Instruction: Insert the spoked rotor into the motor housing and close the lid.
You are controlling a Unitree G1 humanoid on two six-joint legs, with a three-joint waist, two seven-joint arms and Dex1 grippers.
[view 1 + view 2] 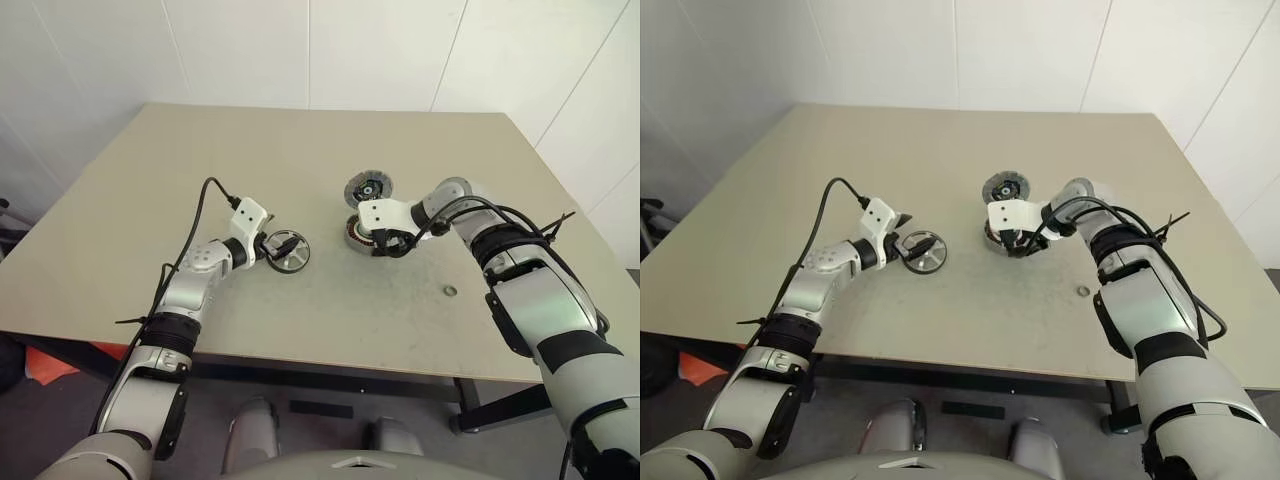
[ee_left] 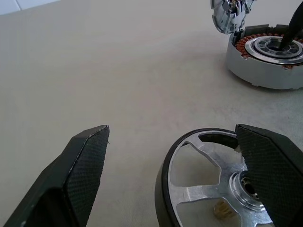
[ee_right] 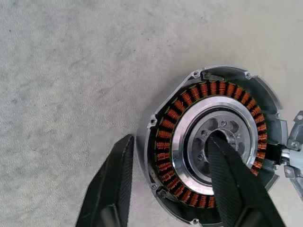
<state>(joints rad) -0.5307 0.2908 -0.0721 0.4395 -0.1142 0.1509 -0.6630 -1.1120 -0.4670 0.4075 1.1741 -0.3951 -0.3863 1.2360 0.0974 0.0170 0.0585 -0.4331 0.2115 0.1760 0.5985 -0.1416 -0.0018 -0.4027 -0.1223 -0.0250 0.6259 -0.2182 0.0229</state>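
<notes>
Right wrist view: right claw half-closed astride the round grey copper-wound motor housing wall; centre before squeezing. Beside the housing, wide left claw straddles the flat silver spoked rotor.

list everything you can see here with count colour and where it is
table: 1, beige, fills the middle of the scene, against a white wall
spoked rotor: 1, silver with dark rim, flat on the table left of centre
motor housing: 1, grey with copper windings, open, on the table right of centre
lid: 1, grey with dark centre, raised on its hinge just behind the housing
small ring: 1, metal, near the table's front edge on the right
left tool: 1, black fingers, open, one finger over the rotor's hub, the other beside its rim
right tool: 1, black fingers, straddling the housing wall, one finger in the centre bore, one outside
</notes>
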